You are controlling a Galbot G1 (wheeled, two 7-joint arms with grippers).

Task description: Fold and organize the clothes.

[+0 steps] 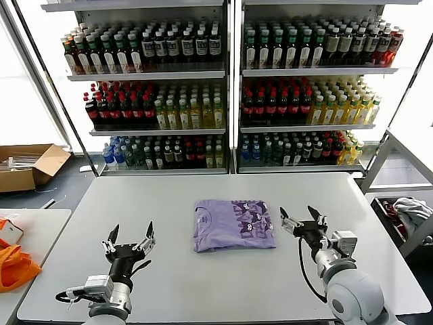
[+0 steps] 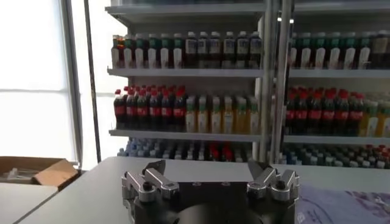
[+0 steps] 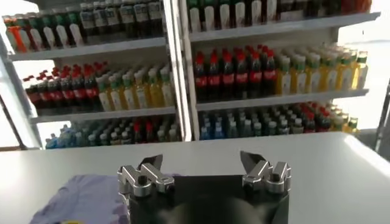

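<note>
Head view: folded T-shirt (image 1: 233,225) hides its underside; left gripper (image 1: 128,239) and right gripper (image 1: 300,218) spread, empty.

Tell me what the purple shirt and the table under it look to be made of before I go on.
The lavender T-shirt looks like thin, soft knit fabric, probably cotton: it lies folded flat with limp edges and a matte surface, its darker purple print facing up. The table seems a smooth, hard light-grey laminate or painted top, with a faint sheen and no visible grain. Both guesses rest on look alone.
</note>
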